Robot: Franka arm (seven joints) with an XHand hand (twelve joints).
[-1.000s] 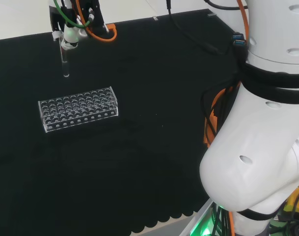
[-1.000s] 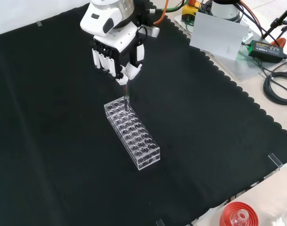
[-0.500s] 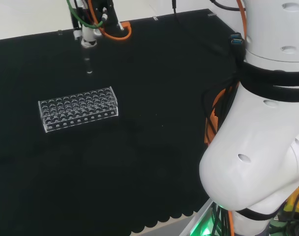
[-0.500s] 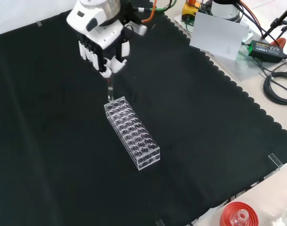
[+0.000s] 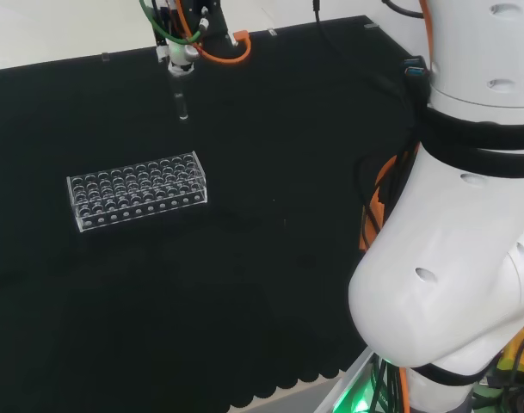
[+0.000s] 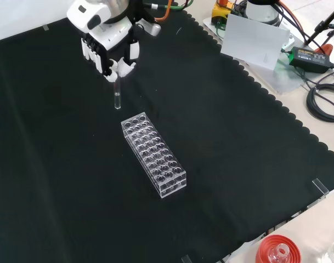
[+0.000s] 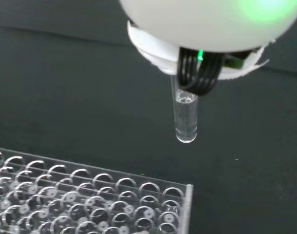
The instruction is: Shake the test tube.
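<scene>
In the head view I see the hand [image 5: 181, 57] high over the far part of the desk [image 5: 244, 284], its fingers curled in a pinch round the top of a clear test tube [image 5: 182, 101]. The tube hangs upright below the fingers, its rounded bottom free in the air above the black cloth. The clear test tube rack [image 5: 137, 190] lies on the cloth below the hand and a little to the left of it in this view, well apart from the tube's tip. The arm's big white links [image 5: 455, 241] stand at the right.

In the front view the hand [image 6: 107, 46] comes in from the top, and I see its black and white fingers [image 6: 124, 66] closed on the upper end of the test tube [image 6: 117, 96]. The tube points straight down from the hand and touches nothing else. The rack [image 6: 153, 154] sits on the desk [image 6: 238, 164] nearer the camera than the hand, its far end just below and right of the tube's bottom in this view, with a gap between them. A red ribbed stand [image 6: 276, 250] with a piece of glassware on it sits far from the hand, off the cloth.

In the wrist view the test tube [image 7: 185, 119] hangs from under the white part of the hand [image 7: 207, 29], behind a bundle of black cables. Its bottom is clear of the rack [image 7: 89, 195], whose rows of round holes lie beside and below it.
</scene>
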